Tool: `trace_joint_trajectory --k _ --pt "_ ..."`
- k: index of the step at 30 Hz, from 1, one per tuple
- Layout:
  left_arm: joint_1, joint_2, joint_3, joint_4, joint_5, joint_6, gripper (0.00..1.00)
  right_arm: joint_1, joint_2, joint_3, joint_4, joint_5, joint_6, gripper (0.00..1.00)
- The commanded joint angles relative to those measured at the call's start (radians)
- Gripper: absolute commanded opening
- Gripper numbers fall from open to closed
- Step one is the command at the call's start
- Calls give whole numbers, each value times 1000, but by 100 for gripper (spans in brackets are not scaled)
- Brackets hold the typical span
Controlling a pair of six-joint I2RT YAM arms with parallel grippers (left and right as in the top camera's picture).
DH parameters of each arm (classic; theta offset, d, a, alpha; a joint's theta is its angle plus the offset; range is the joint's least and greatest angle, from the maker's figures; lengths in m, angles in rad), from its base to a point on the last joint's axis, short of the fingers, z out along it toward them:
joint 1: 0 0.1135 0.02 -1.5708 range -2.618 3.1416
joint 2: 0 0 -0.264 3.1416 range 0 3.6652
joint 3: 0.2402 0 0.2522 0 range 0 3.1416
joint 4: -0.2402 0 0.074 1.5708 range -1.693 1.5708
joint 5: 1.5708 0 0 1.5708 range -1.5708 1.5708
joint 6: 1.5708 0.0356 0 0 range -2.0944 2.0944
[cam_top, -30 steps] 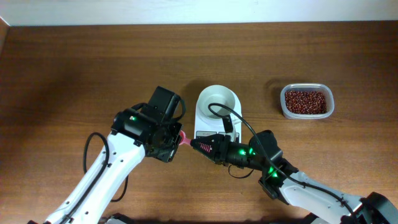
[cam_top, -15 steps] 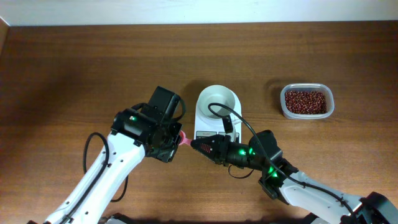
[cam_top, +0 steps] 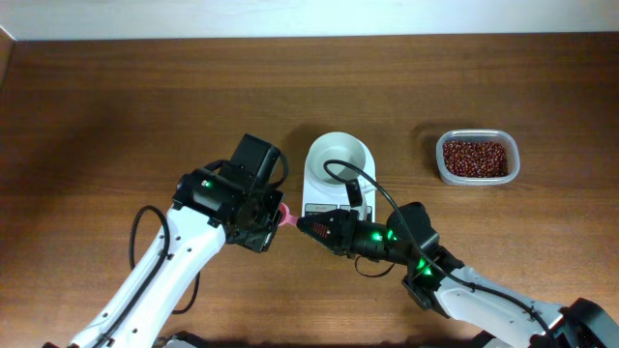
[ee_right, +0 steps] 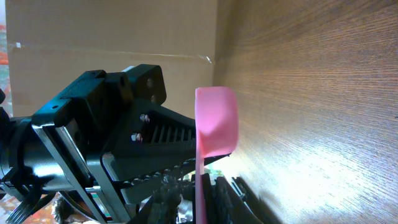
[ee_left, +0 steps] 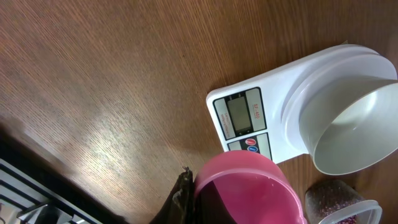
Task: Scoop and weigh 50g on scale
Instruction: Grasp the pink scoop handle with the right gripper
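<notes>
A pink scoop (cam_top: 286,218) hangs just left of the scale's front, between both grippers. My left gripper (cam_top: 276,215) is shut on it from the left. In the left wrist view its empty pink cup (ee_left: 249,190) sits beside a dark finger (ee_left: 183,190). My right gripper (cam_top: 302,224) meets it from the right, and in the right wrist view the scoop's flat pink handle (ee_right: 214,121) stands between the right gripper's part-open fingers. The white scale (cam_top: 311,188) carries an empty white bowl (cam_top: 339,157). The red-brown beans (cam_top: 475,158) lie in a clear tub at the right.
The clear plastic tub (cam_top: 440,162) stands on the wooden table right of the scale. A black cable (cam_top: 363,179) from the right arm arcs over the scale's front. The left arm's black wrist housing (ee_right: 106,137) fills the right wrist view's left half.
The right gripper's jaws have narrowed around the scoop's handle. The left gripper and scoop have stayed put.
</notes>
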Motion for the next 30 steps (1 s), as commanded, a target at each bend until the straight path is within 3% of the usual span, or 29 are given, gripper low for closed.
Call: trace_joint_trajectory --k 1,30 --pt "-5 -8 5 -5 14 -17 0 7 5 8 7 -6 -11 20" --pt "-5 -8 5 -17 39 -17 0 7 5 8 6 -6 -11 16"
